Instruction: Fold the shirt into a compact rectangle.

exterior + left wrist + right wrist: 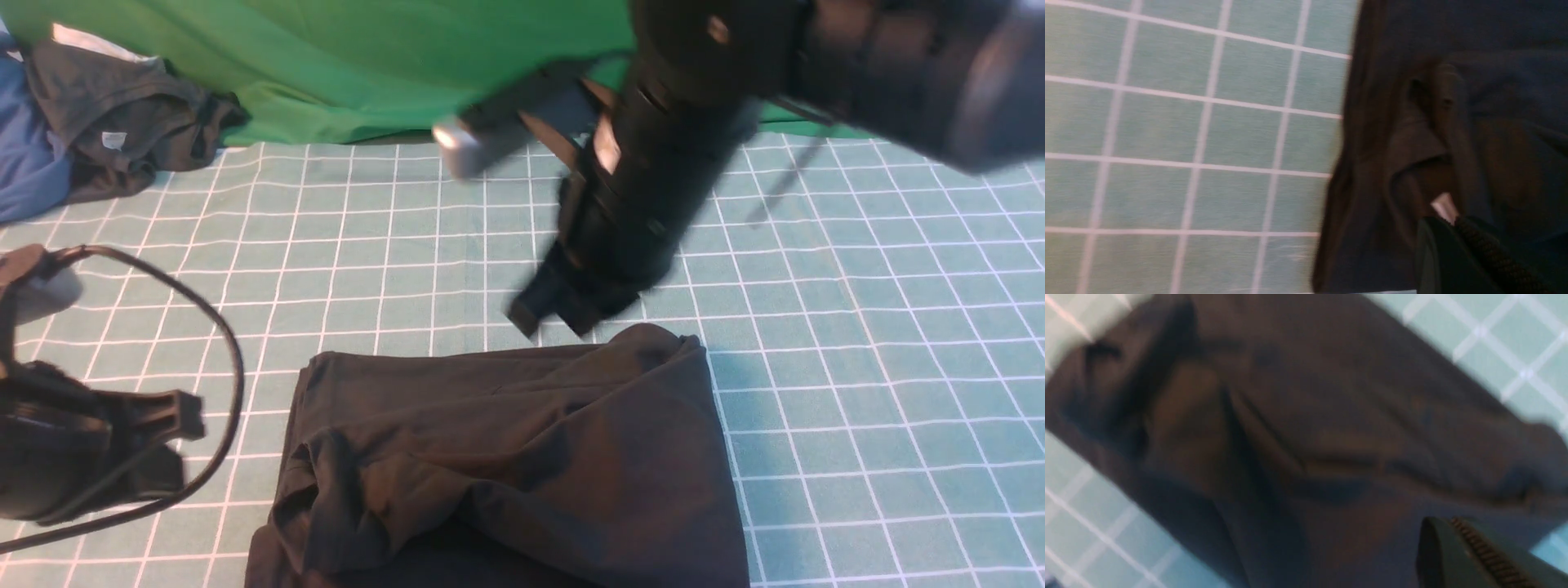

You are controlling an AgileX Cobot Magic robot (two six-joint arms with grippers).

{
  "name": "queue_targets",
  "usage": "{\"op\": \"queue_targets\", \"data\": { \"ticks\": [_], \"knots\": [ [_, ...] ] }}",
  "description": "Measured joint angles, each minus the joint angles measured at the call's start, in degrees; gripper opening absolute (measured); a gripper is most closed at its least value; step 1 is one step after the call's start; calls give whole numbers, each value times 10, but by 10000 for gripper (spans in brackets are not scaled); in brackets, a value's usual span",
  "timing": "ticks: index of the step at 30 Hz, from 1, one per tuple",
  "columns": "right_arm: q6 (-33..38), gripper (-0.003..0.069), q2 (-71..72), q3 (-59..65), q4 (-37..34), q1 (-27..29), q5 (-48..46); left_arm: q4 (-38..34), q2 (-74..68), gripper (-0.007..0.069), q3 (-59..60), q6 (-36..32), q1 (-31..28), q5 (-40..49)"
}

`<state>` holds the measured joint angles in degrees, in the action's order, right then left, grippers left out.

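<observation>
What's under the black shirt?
The black shirt lies on the teal checked cloth, which shows around it. Anything else beneath is hidden by the folded fabric.

Teal table cover (pixel 857 327) with its white grid fills the frame. Bottom centre, the black shirt (pixel 506 457) sits on it, folded into a rough, rumpled block that runs off the lower edge. Upper left, a dark grey-brown garment (pixel 122 122) lies crumpled, touching blue cloth (pixel 24 163) at the far left edge. A bright green cloth (pixel 326 65) spreads across the top.
</observation>
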<state>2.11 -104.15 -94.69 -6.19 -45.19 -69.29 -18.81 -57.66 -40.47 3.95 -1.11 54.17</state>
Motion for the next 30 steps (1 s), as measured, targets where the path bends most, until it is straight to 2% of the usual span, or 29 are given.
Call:
{"op": "queue_targets", "data": {
  "ticks": [3, 7, 10, 14, 16, 17, 18, 19, 20, 22, 24, 28, 29, 30],
  "knots": [
    [1, 18, 27, 65, 1, 1, 14, -68, -9, 7, 0, -22, 0, -1],
    [1, 18, 52, 105, -1, 1, 51, -84, -38, 23, 0, -39, 0, -5],
    [1, 18, 57, 115, -2, 1, 64, -94, -76, 78, 0, -58, 3, -7],
    [1, 18, 57, 119, -3, 1, 74, -94, -120, 220, 0, -70, 44, -28],
    [1, 16, 57, 119, -4, 1, 78, -78, -138, 321, 0, -73, 75, -60],
    [1, 16, 57, 119, -4, 1, 79, -74, -142, 330, 0, -73, 77, -63],
    [1, 16, 57, 119, -4, 1, 80, -57, -155, 389, 0, -72, 95, -86],
    [1, 16, 57, 119, -4, 1, 80, -52, -159, 405, 0, -71, 100, -91],
    [1, 16, 57, 119, -4, 1, 81, -43, -172, 455, 0, -69, 113, -105],
    [1, 16, 57, 119, -4, 1, 85, -40, -197, 491, 0, -65, 121, -111],
    [1, 16, 57, 119, -4, 1, 91, -40, -218, 486, 0, -64, 125, -111],
    [1, 16, 57, 119, -5, 1, 95, -43, -238, 396, 0, -65, 125, -112],
    [1, 16, 57, 119, -6, 1, 94, -48, -243, 304, 0, -67, 125, -111],
    [1, 16, 57, 119, -8, 1, 95, -51, -245, 248, 0, -69, 125, -111]
  ]
}}
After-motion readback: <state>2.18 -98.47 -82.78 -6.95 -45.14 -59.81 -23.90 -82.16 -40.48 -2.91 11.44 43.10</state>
